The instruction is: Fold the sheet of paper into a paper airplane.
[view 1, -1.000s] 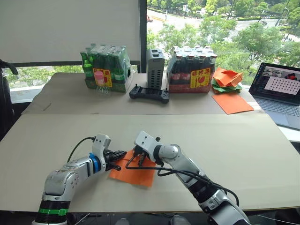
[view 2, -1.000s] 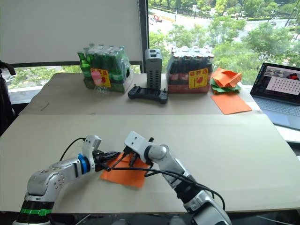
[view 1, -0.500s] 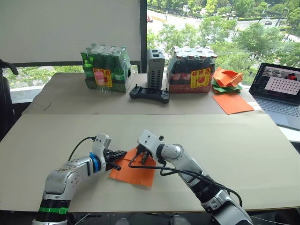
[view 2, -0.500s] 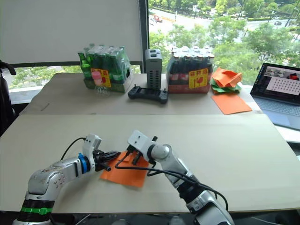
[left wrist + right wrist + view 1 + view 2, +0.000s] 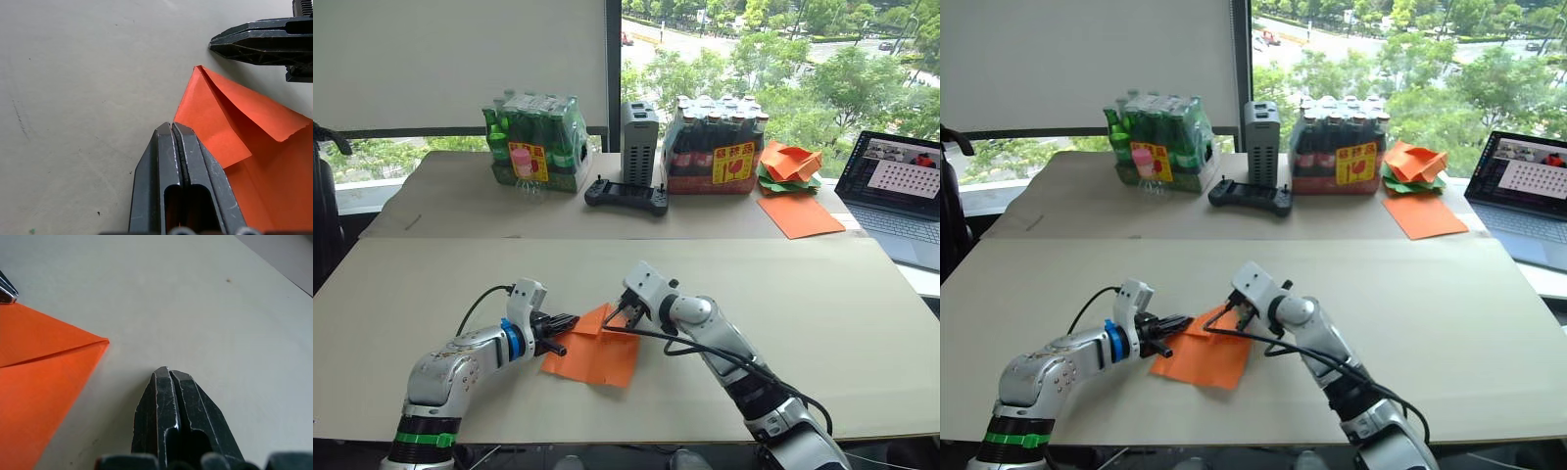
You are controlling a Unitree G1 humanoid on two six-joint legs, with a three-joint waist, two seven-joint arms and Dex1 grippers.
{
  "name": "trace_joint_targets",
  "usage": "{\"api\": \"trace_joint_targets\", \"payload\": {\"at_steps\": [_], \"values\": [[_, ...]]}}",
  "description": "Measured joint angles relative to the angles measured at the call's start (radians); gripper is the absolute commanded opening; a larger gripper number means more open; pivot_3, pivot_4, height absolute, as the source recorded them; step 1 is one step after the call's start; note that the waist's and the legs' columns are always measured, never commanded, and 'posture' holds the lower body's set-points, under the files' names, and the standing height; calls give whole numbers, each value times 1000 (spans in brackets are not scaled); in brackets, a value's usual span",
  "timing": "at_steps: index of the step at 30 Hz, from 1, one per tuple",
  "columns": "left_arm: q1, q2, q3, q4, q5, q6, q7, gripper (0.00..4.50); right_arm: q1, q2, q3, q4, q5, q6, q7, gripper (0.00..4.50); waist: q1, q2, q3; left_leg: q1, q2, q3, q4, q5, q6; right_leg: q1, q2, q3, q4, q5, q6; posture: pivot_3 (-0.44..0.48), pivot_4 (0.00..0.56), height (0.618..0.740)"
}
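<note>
**One orange sheet, corner folded, between two closed grippers**

Table (image 5: 822, 323): one pale board; its near edge is visible in the head views.

Sheet of paper (image 5: 597, 357): one, orange, flat on the table near its front edge. The head views show a pointed corner toward the far side; the left wrist view shows a flap folded over at that corner. Crease lines are hard to make out.

Left gripper (image 5: 570, 320): one, at the sheet's left edge, fingers pressed together. Whether paper sits between them cannot be told; the left wrist view shows the tips beside the folded flap.

Right gripper (image 5: 168, 374): one, fingers closed on nothing, on bare table just beside the sheet's point.

Behind the sheet: two bottle packs, one laptop partly cut off.
</note>
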Motion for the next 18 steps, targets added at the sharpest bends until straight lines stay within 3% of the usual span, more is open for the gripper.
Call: {"api": "trace_joint_targets", "payload": {"at_steps": [7,18], "values": [[0,-5,-7,-4,0,-1,0,47,87,-159,-26,-141,36,11,119,0,-1,0,0,0,0,0,0,0,0,0,0,0,-1,-1,2,0,150,740],[-1,-7,-12,-5,0,-2,0,47,193,-255,-33,-290,182,38,292,0,-4,-1,0,0,0,0,0,0,0,0,0,0,-1,-3,4,0,150,740]]}}
